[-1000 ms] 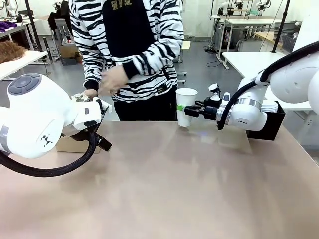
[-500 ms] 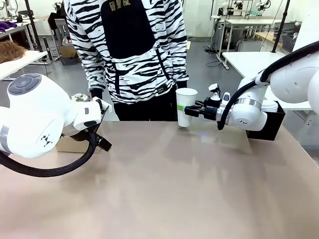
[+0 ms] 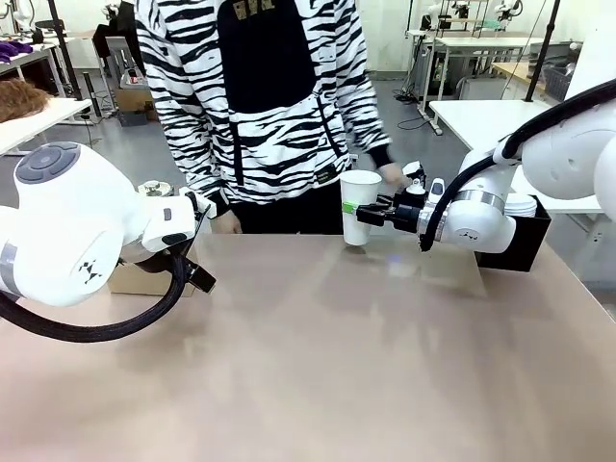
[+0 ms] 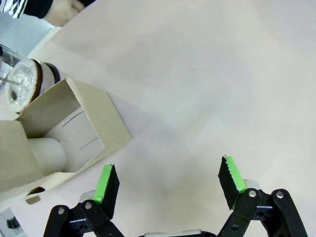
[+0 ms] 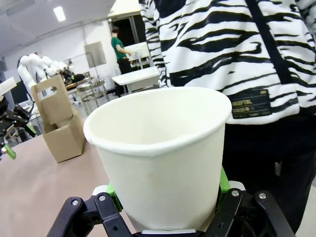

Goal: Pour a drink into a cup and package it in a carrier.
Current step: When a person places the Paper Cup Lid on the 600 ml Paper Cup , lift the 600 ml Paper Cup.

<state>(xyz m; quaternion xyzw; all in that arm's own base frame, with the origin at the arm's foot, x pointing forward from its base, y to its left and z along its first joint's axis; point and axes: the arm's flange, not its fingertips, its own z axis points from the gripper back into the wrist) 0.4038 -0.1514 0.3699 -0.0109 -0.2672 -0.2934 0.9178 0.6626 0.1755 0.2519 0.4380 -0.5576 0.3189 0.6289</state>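
Observation:
My right gripper is shut on the tall white paper cup, holding it upright just above the far edge of the table. In the right wrist view the cup looks empty between the green pads. My left gripper hangs open over bare table, beside the brown cardboard carrier. A white rounded thing sits in the carrier. Behind the carrier stands the glass pitcher, with the frothy brownish drink inside. The carrier also stands far off to the left.
A person in a black-and-white striped top stands at the far side. One hand is just behind the cup and the other hand is at the table edge. A black box with stacked white lids sits at the right.
The person has lowered both hands from the pitcher's side. One now rests at the table edge and the other has come beside the held cup. Neither arm has moved.

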